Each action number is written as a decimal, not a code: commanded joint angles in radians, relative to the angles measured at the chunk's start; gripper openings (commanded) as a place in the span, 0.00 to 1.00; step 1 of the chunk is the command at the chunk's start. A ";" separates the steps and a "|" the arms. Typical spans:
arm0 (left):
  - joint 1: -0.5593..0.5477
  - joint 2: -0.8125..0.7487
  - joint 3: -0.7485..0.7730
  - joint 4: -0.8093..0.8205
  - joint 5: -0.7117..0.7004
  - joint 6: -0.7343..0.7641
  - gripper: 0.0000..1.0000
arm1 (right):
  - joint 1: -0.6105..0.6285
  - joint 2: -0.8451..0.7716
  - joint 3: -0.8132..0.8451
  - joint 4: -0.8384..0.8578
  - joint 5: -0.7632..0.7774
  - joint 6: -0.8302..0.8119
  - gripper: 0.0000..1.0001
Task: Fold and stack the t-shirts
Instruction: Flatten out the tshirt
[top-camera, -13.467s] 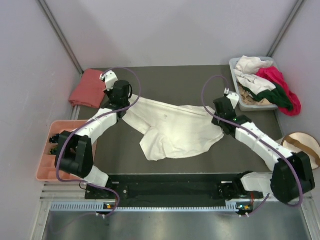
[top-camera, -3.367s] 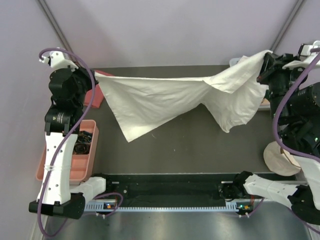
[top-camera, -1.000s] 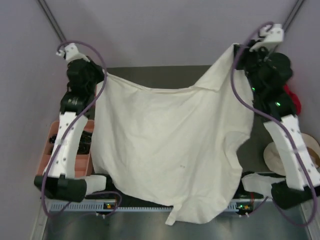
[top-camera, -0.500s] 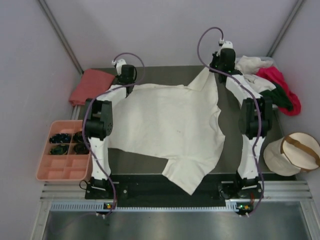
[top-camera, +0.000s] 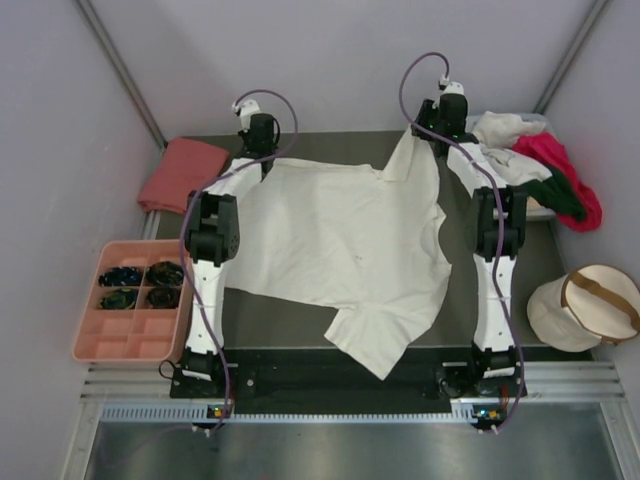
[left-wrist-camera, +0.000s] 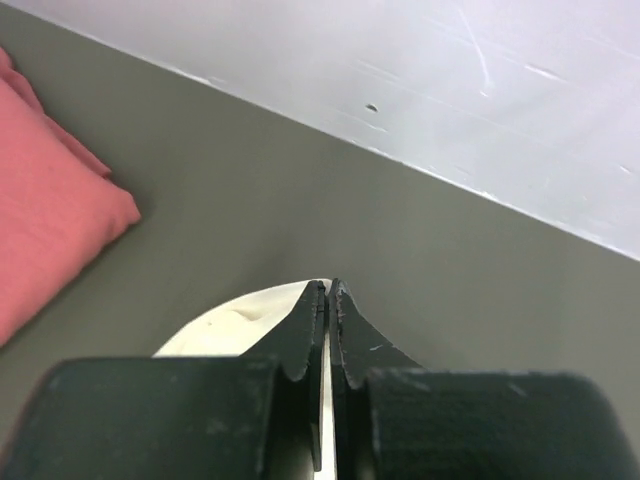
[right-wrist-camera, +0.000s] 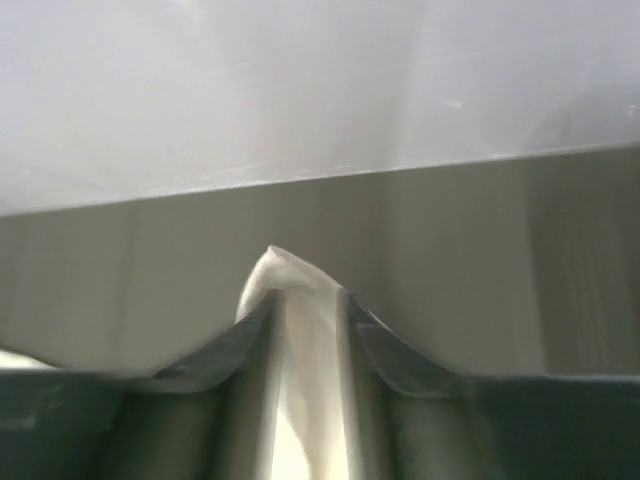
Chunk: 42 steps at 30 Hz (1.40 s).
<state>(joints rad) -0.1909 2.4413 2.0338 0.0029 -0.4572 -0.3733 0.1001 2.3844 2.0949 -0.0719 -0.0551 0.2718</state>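
The top camera sits high above the near edge, looking down and forward over the dark grey surface (top-camera: 330, 145) to the pale far wall (top-camera: 330, 60). The left wrist camera rides close behind the left end effector (left-wrist-camera: 327, 290), low, facing that wall. With the top view it shares the folded salmon-pink t-shirt (left-wrist-camera: 45, 190) and an edge of the cream-white cotton t-shirt (left-wrist-camera: 235, 325). The right wrist camera, close behind the right end effector (right-wrist-camera: 307, 297) and blurred, faces the same wall and shares only that cream-white cotton t-shirt.
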 joint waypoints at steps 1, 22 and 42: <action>0.004 0.015 0.045 0.086 -0.121 0.034 0.06 | -0.034 -0.022 0.013 0.058 0.020 0.058 0.58; -0.044 -0.353 -0.294 0.201 -0.316 0.051 0.99 | 0.033 -0.545 -0.542 0.129 -0.019 0.024 0.76; -0.395 -0.849 -1.006 -0.033 -0.322 -0.272 0.99 | 0.127 -0.665 -0.862 0.064 0.060 0.181 0.77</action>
<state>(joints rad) -0.5449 1.6833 1.0847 0.0410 -0.7750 -0.5522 0.2241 1.6329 1.1358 -0.0658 0.0025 0.4156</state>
